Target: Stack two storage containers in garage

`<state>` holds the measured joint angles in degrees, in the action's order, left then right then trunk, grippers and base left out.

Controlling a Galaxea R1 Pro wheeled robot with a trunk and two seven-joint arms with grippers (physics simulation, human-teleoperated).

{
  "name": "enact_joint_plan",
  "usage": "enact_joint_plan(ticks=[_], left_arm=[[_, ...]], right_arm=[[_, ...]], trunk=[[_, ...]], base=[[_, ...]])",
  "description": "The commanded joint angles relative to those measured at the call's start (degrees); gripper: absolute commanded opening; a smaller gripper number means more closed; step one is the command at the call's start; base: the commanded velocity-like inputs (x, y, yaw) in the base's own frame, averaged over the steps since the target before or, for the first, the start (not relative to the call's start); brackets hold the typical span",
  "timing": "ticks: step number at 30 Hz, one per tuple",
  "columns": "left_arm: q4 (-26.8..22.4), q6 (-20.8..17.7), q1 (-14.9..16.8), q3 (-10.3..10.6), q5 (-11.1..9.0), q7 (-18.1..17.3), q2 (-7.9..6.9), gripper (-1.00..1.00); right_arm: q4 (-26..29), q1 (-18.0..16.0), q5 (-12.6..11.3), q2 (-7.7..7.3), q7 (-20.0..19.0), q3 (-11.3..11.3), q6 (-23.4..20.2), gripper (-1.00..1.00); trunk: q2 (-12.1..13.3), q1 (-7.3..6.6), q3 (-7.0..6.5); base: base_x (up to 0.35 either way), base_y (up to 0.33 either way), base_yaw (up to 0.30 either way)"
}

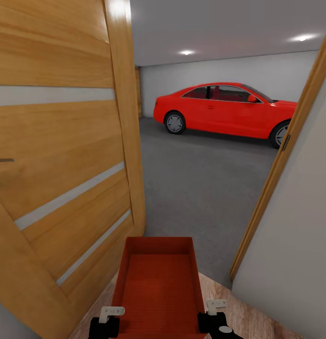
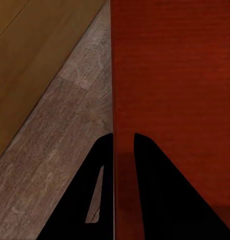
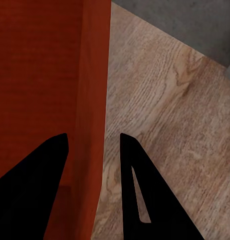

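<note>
**At the garage door: bin in a two-handed side grip**

At the bottom of the head view, the left gripper and right gripper sit on the near ends of the bin's two long walls. The bin is carried out in front of the robot, open side up, nothing inside, long axis pointing through the doorway.

Left wrist view: left gripper straddles the thin left wall, one finger outside, one inside, gap nearly nil. Pinched on the wall. Right wrist view: right gripper straddles the right wall the same way, but the gap looks wider than the wall. Can't confirm both pads are touching there.

Handling, my read: thin plain walls, so light and fairly stiff, smooth and likely slippery under the pads. Walls may flex if squeezed hard. Rim pinch on opposite long walls is the sensible hold; gripping near one end leaves the far end cantilevered, so it could tip or slide on a jolt.

Below the bin: wood floor, with the grey concrete edge just ahead. The open door stands close on the left, the frame on the right. Tight clearance both sides.

Further in: bare concrete, then a red car by the back wall. Second bin not spotted.
</note>
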<state>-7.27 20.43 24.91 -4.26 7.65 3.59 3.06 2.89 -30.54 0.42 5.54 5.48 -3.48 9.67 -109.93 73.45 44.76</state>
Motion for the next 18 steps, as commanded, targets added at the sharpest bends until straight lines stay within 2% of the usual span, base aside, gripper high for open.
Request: enact_joint_plan(ticks=[1, 18], left_arm=[[0.0, 0.2, 0.1, -1.8, 0.5, 0.8, 0.01, -1.00], [0.0, 0.2, 0.1, -1.8, 0.5, 0.8, 0.01, -1.00]], right_arm=[[-0.1, 0.0, -0.2, 0.00, 0.5, 0.1, 0.2, -1.00], [-0.1, 0.0, -0.2, 0.00, 0.5, 0.1, 0.2, -1.00]], trunk=[[0.0, -0.01, 0.05], [0.0, -0.01, 0.05]], base=[[0.000, 0.000, 0.000], [0.004, 0.006, 0.000]])
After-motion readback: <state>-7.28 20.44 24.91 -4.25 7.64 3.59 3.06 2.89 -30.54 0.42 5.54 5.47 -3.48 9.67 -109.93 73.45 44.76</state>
